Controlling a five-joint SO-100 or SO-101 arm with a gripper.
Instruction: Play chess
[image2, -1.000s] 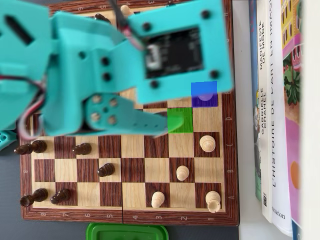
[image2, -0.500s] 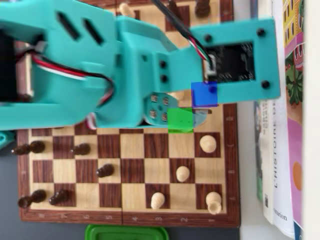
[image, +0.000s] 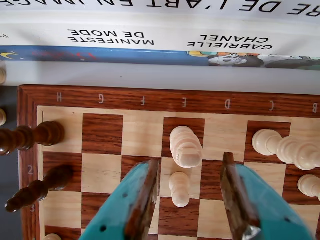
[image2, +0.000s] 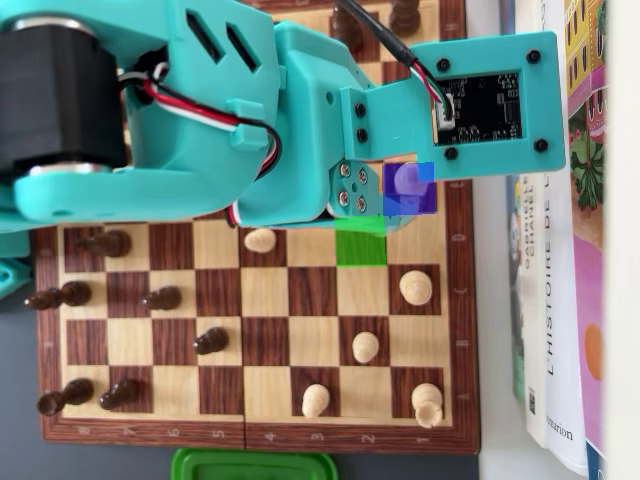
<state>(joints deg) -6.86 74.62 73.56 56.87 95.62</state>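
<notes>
The wooden chessboard fills the wrist view, and my gripper hangs open above it near the edge rank. A small light pawn stands between the two fingers, closer to the left one and apart from both. Just beyond it stands a taller light piece. In the overhead view the teal arm covers the upper half of the board and hides the fingers. A blue tinted square lies over a light piece, with a green tinted square beside it.
Dark pieces stand at the left of the wrist view, light pieces at the right. Books lie along the board's far edge, also seen as books from overhead. A green container sits below the board.
The arm has swung right and towards the books, and the wrist camera mount now sits over the board's right edge. A rank with a dark piece and a light pawn has come into sight.
</notes>
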